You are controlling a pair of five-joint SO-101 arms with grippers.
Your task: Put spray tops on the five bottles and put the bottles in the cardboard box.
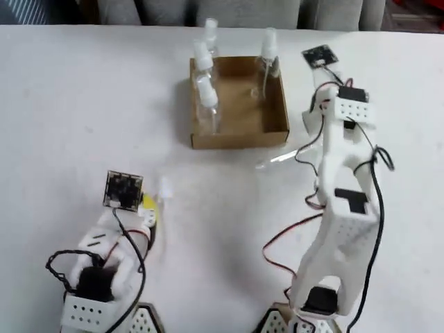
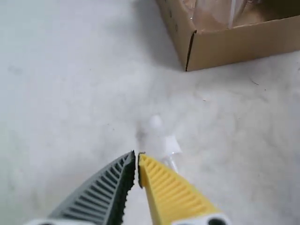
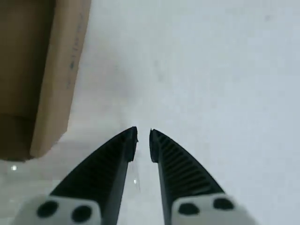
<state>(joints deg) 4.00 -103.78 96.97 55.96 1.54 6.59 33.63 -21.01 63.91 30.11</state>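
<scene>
On the table (image 1: pixel 69 104), far middle, cardboard box (image 1: pixel 239 135), open top. I count four bottles (image 1: pixel 207 104) standing in it, spray tops on: three along one side wall, one at the opposite wall. Fifth bottle (image 1: pixel 281 158), clear, lies on its side on the table just beside the box's near corner, between the box and my right arm. Whether it's capped I can't tell. Loose spray top (image 2: pixel 161 140) lies on the table just past the tips of my left gripper (image 2: pixel 137 159), white cap pointing away, stem beside my yellow finger. Left jaws: grey and yellow tips pressed nearly together, nothing clamped between them. My left arm sits low at the near edge, well apart from the box. My right gripper (image 3: pixel 143 140) points down at bare table just beside the box's outer wall. Right jaws: black, a narrow gap at the tips, nothing in it.
</scene>
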